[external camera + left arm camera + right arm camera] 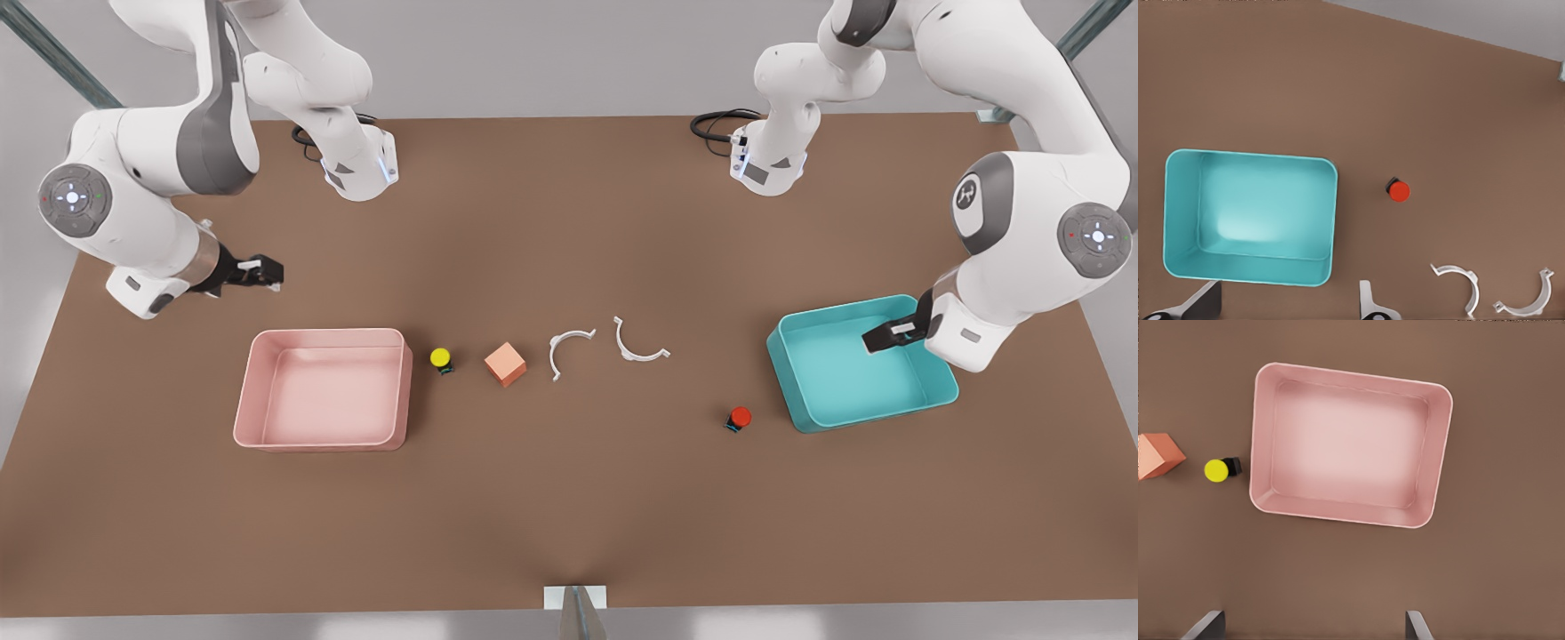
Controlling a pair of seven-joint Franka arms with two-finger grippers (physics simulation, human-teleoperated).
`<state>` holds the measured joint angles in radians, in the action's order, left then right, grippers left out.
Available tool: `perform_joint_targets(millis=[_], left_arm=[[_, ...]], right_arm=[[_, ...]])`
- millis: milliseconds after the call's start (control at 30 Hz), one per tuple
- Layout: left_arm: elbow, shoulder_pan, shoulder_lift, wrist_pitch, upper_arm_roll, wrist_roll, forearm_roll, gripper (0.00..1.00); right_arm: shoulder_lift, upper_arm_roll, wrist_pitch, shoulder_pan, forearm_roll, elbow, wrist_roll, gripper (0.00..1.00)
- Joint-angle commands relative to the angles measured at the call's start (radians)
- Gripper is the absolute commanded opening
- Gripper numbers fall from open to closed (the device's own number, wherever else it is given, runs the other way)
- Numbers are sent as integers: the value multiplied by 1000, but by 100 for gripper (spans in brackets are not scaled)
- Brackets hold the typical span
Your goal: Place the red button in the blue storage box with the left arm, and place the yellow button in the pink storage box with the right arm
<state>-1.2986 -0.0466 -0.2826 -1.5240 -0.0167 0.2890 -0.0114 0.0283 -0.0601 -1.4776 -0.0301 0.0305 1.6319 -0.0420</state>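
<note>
The red button [739,417] [1399,191] stands on the brown table just off the front-left corner of the blue storage box [782,364] [1251,155], at the front view's right. My left gripper [889,336] [1287,285] hovers open over that box's far side, holding nothing. On the front view's left, the yellow button [440,357] [1217,470] sits close beside the pink storage box [402,382] [1351,377]. My right gripper [262,271] [1313,613] hangs open above the table behind the pink box, empty. Both boxes are empty.
An orange-pink cube [505,363] [1157,455] rests just right of the yellow button. Two white curved clips [569,348] [638,342] [1458,283] [1531,300] lie mid-table. The arm bases with black cables stand at the table's far edge.
</note>
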Motion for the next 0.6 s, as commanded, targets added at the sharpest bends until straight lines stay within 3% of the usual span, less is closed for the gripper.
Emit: perform_joint_targets(millis=[0,133,267,367,467,567], left_arm=[[1,-7,2,-4,0,-300,2,100],[1,-134,-50,-87,0,-306,2,100],[-2,-248,-222,-429,1,-332,7,100],[-54,-245,-297,-608,1,-528,-1,100],[-251,-228,-297,-860,1,-554,-4,100],[-292,-196,-323,-903,1,-600,-48,100]], right_arm=[[-2,0,-10,64,5,2,-27,100],[13,5,-53,65,3,-9,-13,100],[77,0,-49,59,-14,-33,-18,100],[162,2,-53,59,-95,-63,-21,100],[243,-21,-58,15,-77,-86,-10,100],[321,-37,-174,-88,-63,-79,-53,100]])
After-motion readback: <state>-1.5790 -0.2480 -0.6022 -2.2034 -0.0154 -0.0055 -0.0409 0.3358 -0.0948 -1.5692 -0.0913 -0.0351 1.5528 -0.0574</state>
